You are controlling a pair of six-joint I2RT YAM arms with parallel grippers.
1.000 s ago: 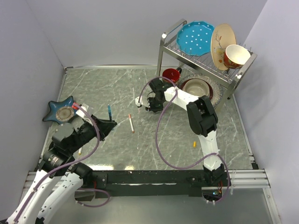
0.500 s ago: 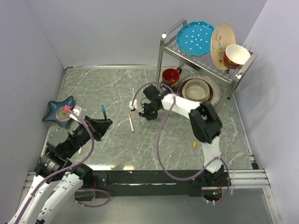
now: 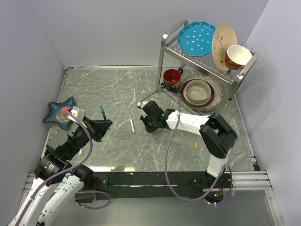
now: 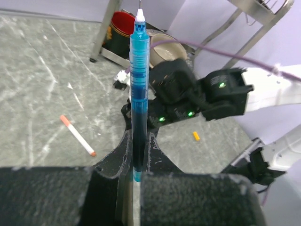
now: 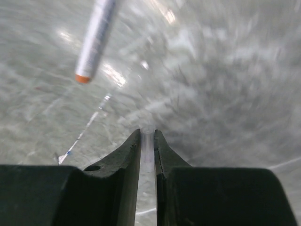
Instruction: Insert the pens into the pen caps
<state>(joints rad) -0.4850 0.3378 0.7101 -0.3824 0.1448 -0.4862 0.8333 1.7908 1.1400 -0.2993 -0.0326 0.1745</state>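
While the left fingers (image 4: 120,155) stay clamped on the blue pen (image 4: 139,84), holding it straight up near the left edge of the desk (image 3: 117,84), the other side has made a big move. A moment ago the right fingers (image 5: 129,155) were farther back, toward the far edge. Now they have come down to the middle of the desk, just beside the white pen (image 3: 132,124) lying there. They are almost together, with only a thin pale slit between them, and I cannot tell if anything is in it. The blue pen has slid a little toward the left edge too. I think the white pen stays on the desk for now. The yellow cap (image 3: 195,145) lies alone toward the right edge, and the blue pen looks bare.
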